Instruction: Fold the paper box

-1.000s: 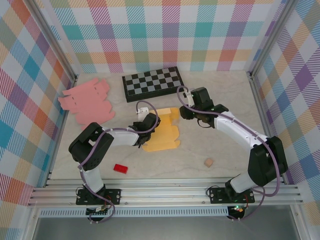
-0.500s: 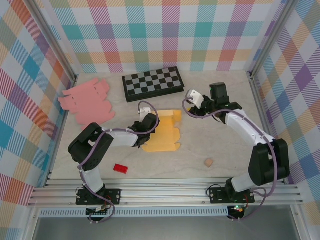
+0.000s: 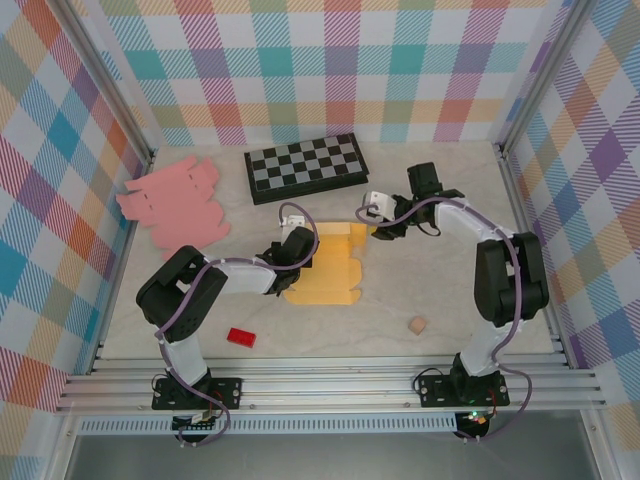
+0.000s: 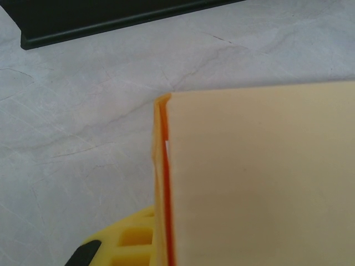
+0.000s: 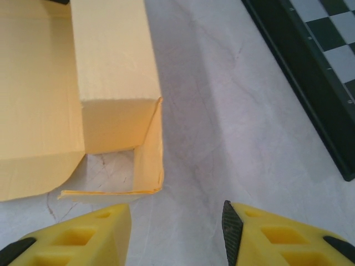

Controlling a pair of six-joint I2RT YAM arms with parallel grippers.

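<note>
Right claw (image 5: 176,220) nearer upright corner of box (image 5: 39,83)

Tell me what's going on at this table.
Two robot arms are working on a yellow paper box that lies partly folded mid-table. The left gripper is shut on the box's left edge. The right gripper is open and holds nothing, hovering just off the box's far right corner, where a side wall and end flap stand up. The pink cardboard blank, chessboard, red block and small wooden cube lie apart from both grippers.
</note>
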